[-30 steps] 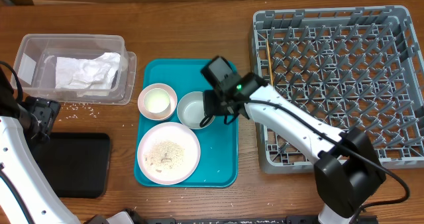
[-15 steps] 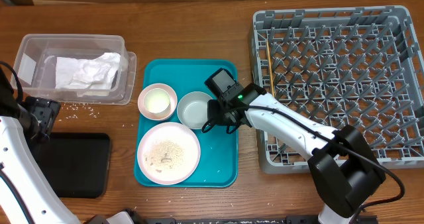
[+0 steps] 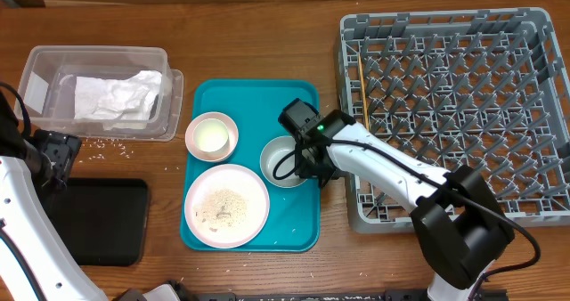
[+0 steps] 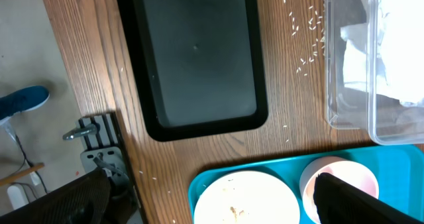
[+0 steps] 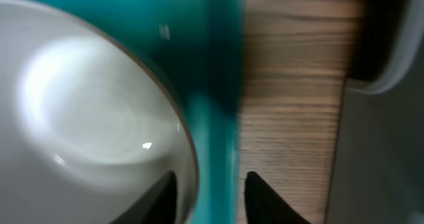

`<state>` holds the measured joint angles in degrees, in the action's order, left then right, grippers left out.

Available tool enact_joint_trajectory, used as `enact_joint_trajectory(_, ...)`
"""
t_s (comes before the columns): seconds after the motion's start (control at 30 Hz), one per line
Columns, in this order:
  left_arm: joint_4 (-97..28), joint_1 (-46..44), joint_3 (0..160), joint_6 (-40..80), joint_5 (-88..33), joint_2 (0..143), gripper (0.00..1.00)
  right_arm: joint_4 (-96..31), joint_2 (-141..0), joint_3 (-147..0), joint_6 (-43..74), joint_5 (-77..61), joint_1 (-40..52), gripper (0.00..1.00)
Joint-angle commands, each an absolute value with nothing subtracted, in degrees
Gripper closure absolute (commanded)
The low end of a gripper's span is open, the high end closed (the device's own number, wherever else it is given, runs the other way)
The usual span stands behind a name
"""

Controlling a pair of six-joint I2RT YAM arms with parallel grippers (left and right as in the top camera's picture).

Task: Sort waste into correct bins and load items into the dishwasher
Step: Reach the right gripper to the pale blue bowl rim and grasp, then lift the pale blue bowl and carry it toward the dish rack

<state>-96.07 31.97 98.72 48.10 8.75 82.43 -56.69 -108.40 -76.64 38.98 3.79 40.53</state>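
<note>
**Overhead and wrist views.** The grey dish rack (image 3: 445, 20) occupied the right side of the wooden table (image 3: 338, 261). The teal tray (image 3: 258, 101) lay at centre, just left of the rack. The clear tub (image 3: 36, 65) stood at upper left, and the black tray (image 3: 98, 221) lay flat nearer the front.

On the teal tray, the pinkish-white plate (image 3: 254, 190), dusted with rice, sat at front left. Crumpled white napkins (image 3: 116, 96) lay inside the tub. The pale pink bowl (image 3: 211, 134) sat behind the plate, and the grey-green bowl (image 3: 278, 163) stood upright to the plate's right.

The right gripper (image 5: 211, 187) straddled the right-hand rim of the grey-green bowl, one finger inside and one outside. Blur hid whether they pinched it. The left gripper (image 4: 212, 181) hung over the table's left side, jaws wide apart.

Wooden chopsticks (image 3: 363, 96) lay in the rack near its left wall. Loose rice grains (image 3: 102, 145) were scattered on the wood between the tub and the black tray.
</note>
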Motion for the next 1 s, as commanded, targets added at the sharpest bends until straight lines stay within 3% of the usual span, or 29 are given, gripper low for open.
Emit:
enact_joint_trajectory(0.0,-96.09,31.86,99.48,48.90,8.97,82.52,0.00,-60.90,-107.68,-83.79,39.13,9.52,40.42,0.61)
enact_joint_trajectory(0.1,-96.09,31.86,99.48,48.90,8.95,82.52,0.00,-66.04,-107.68,-90.59,36.99,8.82,40.45,0.55)
enact_joint_trajectory(0.13,-96.09,31.86,99.48,48.88,8.95,82.52,0.00,-66.08,-107.68,-92.71,34.61,5.80,40.45,0.50)
enact_joint_trajectory(0.2,-96.09,31.86,99.48,48.88,8.95,82.52,0.00,-62.70,-107.68,-94.08,27.99,-3.81,40.66,0.20)
enact_joint_trajectory(0.23,-96.09,31.86,99.48,48.90,8.95,82.52,0.00,-59.90,-107.70,-94.08,24.99,-9.37,40.80,0.11)
enact_joint_trajectory(0.27,-96.09,31.86,99.48,48.90,8.95,82.52,0.00,-57.67,-107.90,-94.02,24.58,-11.84,40.95,0.10)
enact_joint_trajectory(0.3,-96.09,31.86,99.48,48.90,8.95,82.52,0.00,-56.21,-108.16,-93.93,24.60,-12.08,41.19,0.20)
enact_joint_trajectory(0.33,-96.09,31.86,99.48,48.88,8.95,82.52,0.00,-54.81,-108.60,-93.93,24.64,-11.68,41.52,0.37)
enact_joint_trajectory(0.4,-96.09,31.86,99.48,48.90,8.95,82.52,0.00,-52.64,-110.21,-93.93,25.82,-10.46,42.26,0.52)
enact_joint_trajectory(0.57,-96.09,31.86,99.48,48.88,8.97,82.52,0.00,-51.70,-115.96,-93.93,30.41,-4.45,45.74,0.60)
enact_joint_trajectory(0.87,-96.09,31.86,99.48,48.88,8.95,82.52,0.00,-52.77,-120.46,-93.93,37.78,4.47,51.55,0.60)
enact_joint_trajectory(0.97,-96.09,31.86,99.48,48.90,8.95,82.52,0.00,-52.77,-120.60,-93.65,37.80,5.39,51.59,0.68)
